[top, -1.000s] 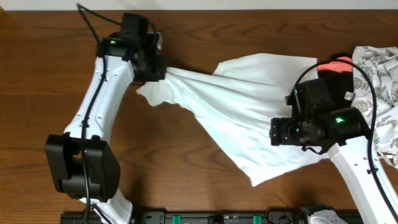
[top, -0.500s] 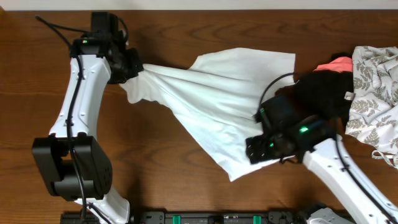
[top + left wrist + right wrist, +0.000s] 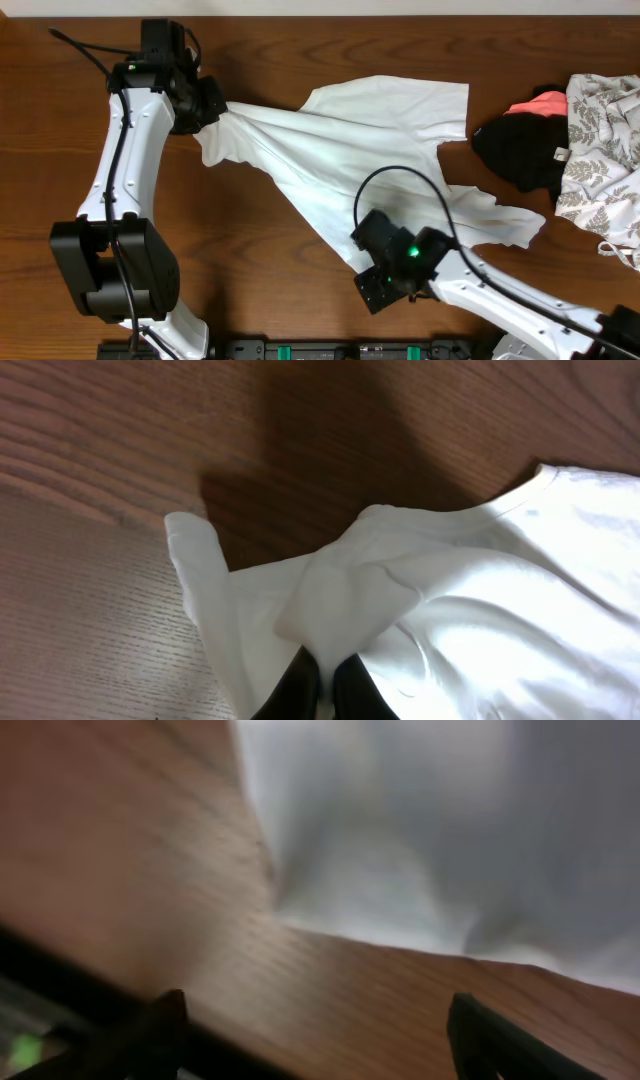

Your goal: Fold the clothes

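The clothes are a white T-shirt (image 3: 370, 150) lying stretched and creased across the middle of the wooden table (image 3: 300, 50). My left gripper (image 3: 212, 108) is shut on a bunched fold at the shirt's left end, next to a loose sleeve (image 3: 215, 150). In the left wrist view the black fingers (image 3: 298, 685) pinch white cloth (image 3: 450, 610) between them. My right gripper (image 3: 372, 292) hovers at the shirt's front corner, open. The right wrist view is blurred: its fingertips (image 3: 165, 1020) stand wide apart over bare wood, and the shirt's edge (image 3: 420, 840) lies just ahead.
A black garment with a coral patch (image 3: 520, 150) and a leaf-patterned cloth (image 3: 600, 150) lie piled at the table's right edge. A black rail (image 3: 300, 350) runs along the front edge, close to my right gripper.
My left gripper pulled the shirt leftward, then held. My right arm swung off the shirt's right side down to its front corner, uncovering the right part of the shirt.
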{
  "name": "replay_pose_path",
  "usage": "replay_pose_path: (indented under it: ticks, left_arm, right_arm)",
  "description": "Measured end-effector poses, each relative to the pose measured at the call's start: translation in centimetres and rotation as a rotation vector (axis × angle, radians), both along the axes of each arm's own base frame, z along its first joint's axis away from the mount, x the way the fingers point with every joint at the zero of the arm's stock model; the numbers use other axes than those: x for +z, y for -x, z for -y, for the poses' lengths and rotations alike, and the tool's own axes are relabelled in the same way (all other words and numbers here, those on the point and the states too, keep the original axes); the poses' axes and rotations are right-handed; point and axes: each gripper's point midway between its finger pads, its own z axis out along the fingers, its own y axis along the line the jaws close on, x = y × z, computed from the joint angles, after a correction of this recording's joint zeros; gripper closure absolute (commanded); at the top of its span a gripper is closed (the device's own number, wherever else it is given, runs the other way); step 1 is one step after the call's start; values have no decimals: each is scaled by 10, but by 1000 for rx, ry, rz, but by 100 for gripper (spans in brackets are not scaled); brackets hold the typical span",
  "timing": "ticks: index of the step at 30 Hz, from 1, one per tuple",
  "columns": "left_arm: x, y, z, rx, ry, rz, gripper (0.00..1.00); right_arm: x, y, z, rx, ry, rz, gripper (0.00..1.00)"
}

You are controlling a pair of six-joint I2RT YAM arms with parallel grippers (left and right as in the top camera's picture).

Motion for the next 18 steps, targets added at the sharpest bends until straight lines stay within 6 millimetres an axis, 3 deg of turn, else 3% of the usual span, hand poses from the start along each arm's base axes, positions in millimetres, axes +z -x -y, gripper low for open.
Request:
replay_pose_path:
  ticks: [9, 14, 16, 18]
  left_arm:
    - [0, 0, 0, 0, 0, 0, 94]
    - [0, 0, 0, 0, 0, 0, 94]
    - [0, 0, 0, 0, 0, 0, 94]
    - [0, 0, 0, 0, 0, 0, 94]
  right_arm:
    - [-15, -14, -8, -52, 35, 80, 26]
    - [-25, -13, -11, -41, 58, 74, 27]
    - [-29, -11, -9, -40, 75, 62, 34]
    - [-33, -10, -7, -45, 91, 53, 51]
